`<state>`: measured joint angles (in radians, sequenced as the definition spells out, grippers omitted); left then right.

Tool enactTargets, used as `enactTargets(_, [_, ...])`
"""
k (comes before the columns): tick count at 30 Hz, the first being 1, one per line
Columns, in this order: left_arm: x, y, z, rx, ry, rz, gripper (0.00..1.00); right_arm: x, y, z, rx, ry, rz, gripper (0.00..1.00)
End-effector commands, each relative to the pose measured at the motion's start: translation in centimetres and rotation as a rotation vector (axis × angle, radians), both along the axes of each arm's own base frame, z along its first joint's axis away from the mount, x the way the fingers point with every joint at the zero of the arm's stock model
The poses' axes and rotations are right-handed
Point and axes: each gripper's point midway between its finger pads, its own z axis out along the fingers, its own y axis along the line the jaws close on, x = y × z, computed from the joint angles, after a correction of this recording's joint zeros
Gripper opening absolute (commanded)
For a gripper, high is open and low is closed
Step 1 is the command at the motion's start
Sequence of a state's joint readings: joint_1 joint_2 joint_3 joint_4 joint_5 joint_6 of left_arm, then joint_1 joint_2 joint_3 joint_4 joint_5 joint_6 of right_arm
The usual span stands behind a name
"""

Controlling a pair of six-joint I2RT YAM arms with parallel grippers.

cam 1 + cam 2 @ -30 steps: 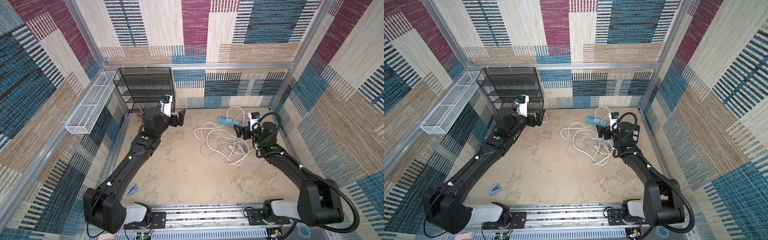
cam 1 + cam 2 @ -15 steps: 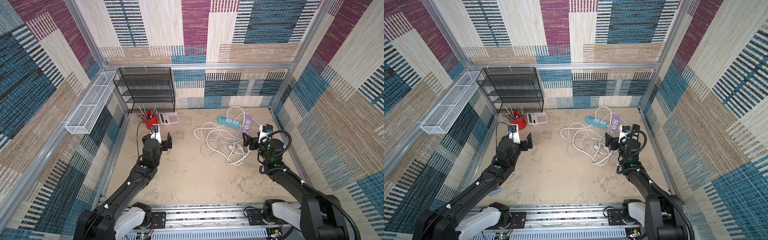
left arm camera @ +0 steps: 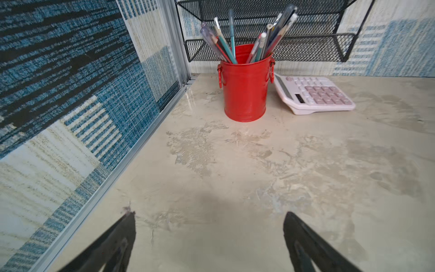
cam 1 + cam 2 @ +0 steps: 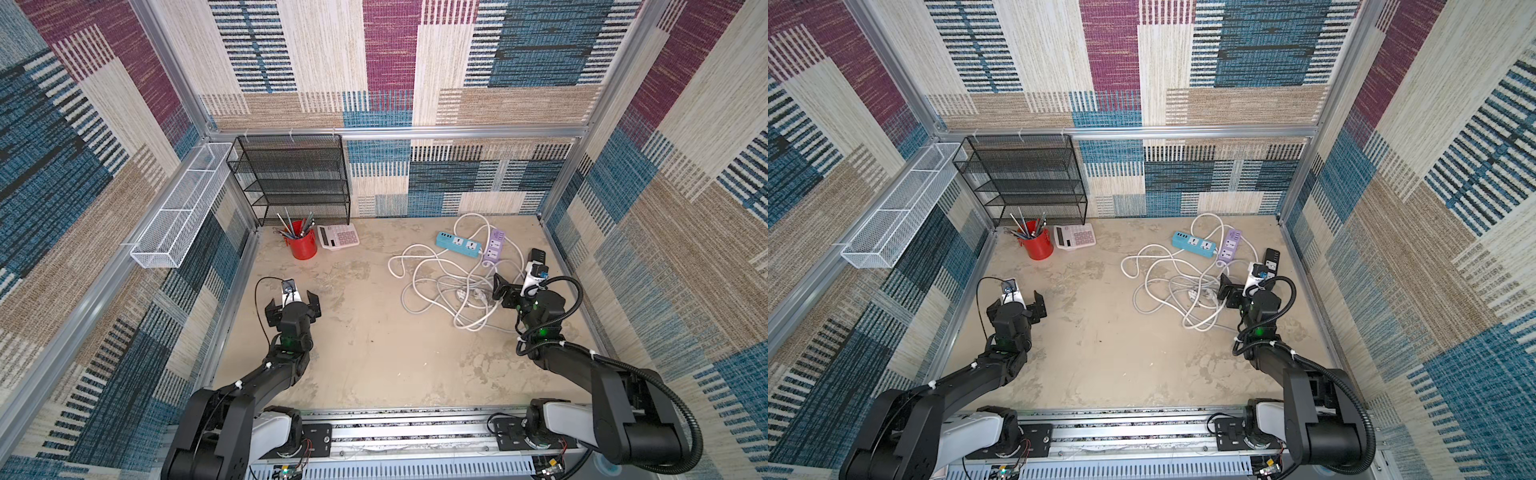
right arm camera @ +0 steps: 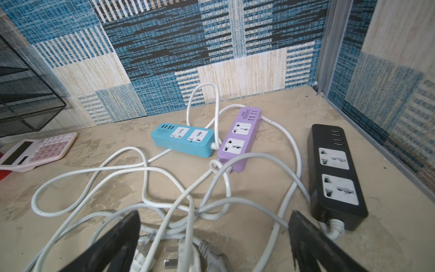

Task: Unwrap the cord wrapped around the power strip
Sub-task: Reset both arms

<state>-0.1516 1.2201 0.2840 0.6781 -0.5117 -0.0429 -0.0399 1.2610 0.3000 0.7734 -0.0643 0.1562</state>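
The table (image 4: 374,365) is wide and mostly bare in front of my left gripper (image 3: 209,213), whose jaws stand apart over nothing. Only a red cup (image 3: 244,89) and a calculator (image 3: 315,94) are ahead of it, side by side.

The white cord (image 5: 191,207) lies in a loose heap under and ahead of my right gripper (image 5: 214,214). Its jaws are also apart and hold nothing. I judge that no strip has cord wound around its body now.

- **Black power strip** (image 5: 334,169): it is the nearest, on the gripper's right side. Its long axis points away from the gripper, toward the back wall (image 5: 211,47).
- **Purple power strip** (image 5: 240,139): it lies farther ahead.
- **Blue power strip** (image 5: 186,139): it lies beyond to the left, crosswise.

The right arm is clearly the nearer one. The side wall (image 5: 388,106) is close beside the black strip, so the free room is toward the centre. The plugs (image 5: 183,252) lie just below the jaws.
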Motion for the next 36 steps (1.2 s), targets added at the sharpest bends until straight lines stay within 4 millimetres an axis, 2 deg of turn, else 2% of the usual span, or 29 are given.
enactTargets(1, [1.3,0.3,0.9,-0.017,-0.072,-0.008,0.99,0.4,-1.1,1.2,-0.026,-0.078,-0.055,0.98])
enactTargets(6, [2.3,0.7,0.6,-0.023,-0.04,-0.013,0.99,0.4,-1.8,0.0,-0.056,-0.078,-0.086,0.98])
enactTargets(11, [2.1,1.4,0.1,-0.02,-0.113,-0.001,0.99,-0.1,-2.2,0.7,-0.087,-0.12,-0.106,0.98])
enactTargets(15, [2.7,1.2,-0.7,-0.032,-0.075,-0.016,0.99,-0.5,-2.2,1.0,-0.106,-0.149,-0.105,0.98])
enactTargets(17, [3.2,0.7,-0.6,-0.025,-0.071,-0.048,0.99,-0.8,-2.2,0.9,-0.119,-0.178,-0.108,0.98])
enactTargets(19, [3.5,-0.1,-1.1,-0.026,-0.045,-0.096,0.99,-0.8,-1.4,0.6,-0.131,-0.192,-0.061,0.98])
enactTargets(21, [4.0,-1.3,-2.6,-0.032,-0.001,-0.171,0.99,-0.8,-1.2,0.3,-0.133,-0.194,-0.05,0.98])
enactTargets(23, [4.8,-1.6,-2.2,-0.004,-0.024,-0.196,0.99,-0.9,-1.0,0.0,-0.14,-0.194,-0.034,0.98])
enactTargets(25, [4.9,-2.1,-2.9,-0.031,0.05,-0.221,0.99,-0.9,0.0,-0.1,-0.156,-0.208,0.02,0.98])
enactTargets(27, [5.3,-2.3,-2.5,-0.014,0.0,-0.244,0.99,-0.5,0.5,-0.5,-0.167,-0.182,0.054,0.98])
enactTargets(29, [5.5,-2.5,-3.0,-0.047,0.061,-0.265,0.99,0.4,0.9,-0.9,-0.171,-0.156,0.088,0.98])
enactTargets(34, [5.6,-2.2,-2.9,-0.065,0.042,-0.274,0.99,0.2,1.0,-0.8,-0.172,-0.161,0.093,0.98])
enactTargets(36, [5.6,-3.1,-3.0,-0.064,0.046,-0.327,0.99,0.1,1.0,-0.7,-0.171,-0.165,0.092,0.98])
